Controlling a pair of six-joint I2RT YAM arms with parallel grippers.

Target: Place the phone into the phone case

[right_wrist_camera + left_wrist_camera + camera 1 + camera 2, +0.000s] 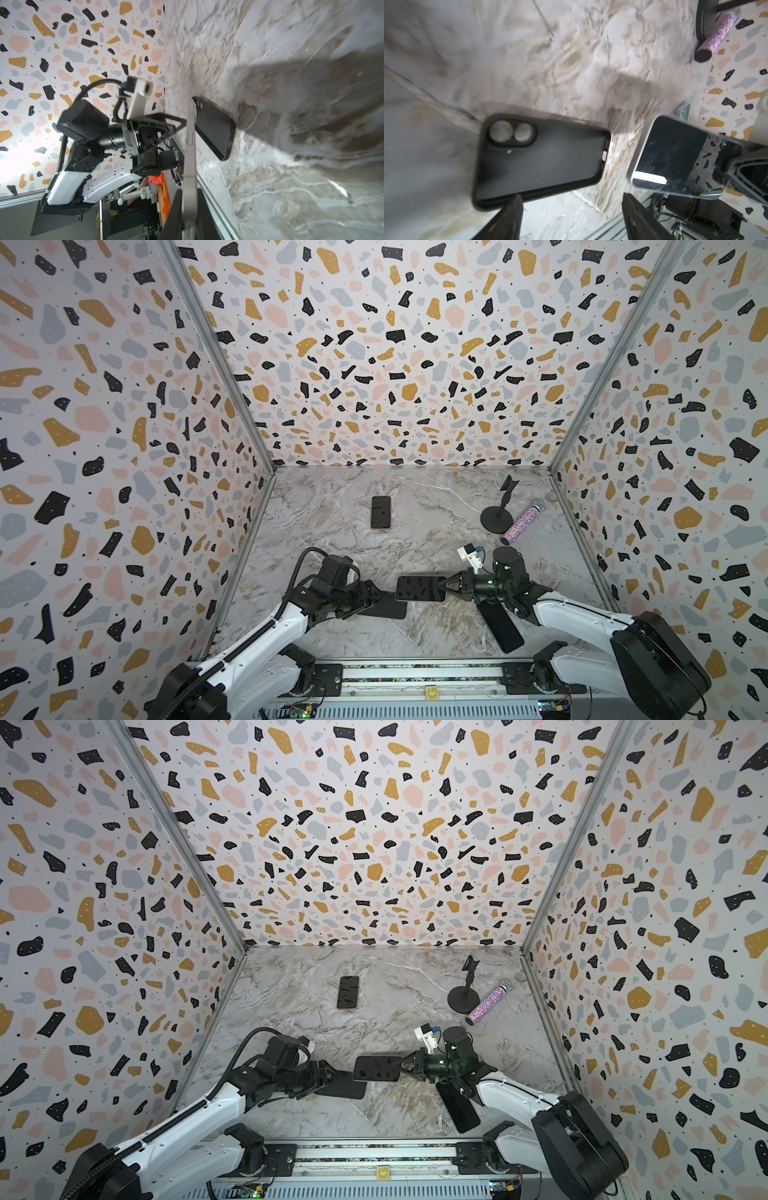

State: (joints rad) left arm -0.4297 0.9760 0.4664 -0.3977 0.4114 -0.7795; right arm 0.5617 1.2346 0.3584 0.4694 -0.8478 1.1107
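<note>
In both top views the right gripper (443, 587) pinches one short end of the phone (419, 588) and holds it flat in the air above the table (415, 497). The phone case (388, 608) lies on the table just beside it, lower down, by the left gripper (373, 595). Only one end is pinched, so the phone could tip or slip out when it is pushed down. A second phone (348, 992) lies far back. A flat dark thing (457, 1108) lies under the right arm, and the arm could bump it.

In the left wrist view the left gripper (572, 195) is spread wide and grasps nothing. One finger (512, 207) sits at the phone case (542, 158) rim; I cannot tell if it touches. The phone case looks hollow side up and nothing pins it, so it could slide away when the phone (668, 153) pushes in.

In the right wrist view the phone (190, 135) shows edge on, clamped between the right fingers. It is not lined up over the phone case (214, 128), so a corner could catch on the rim and not go in.
</note>
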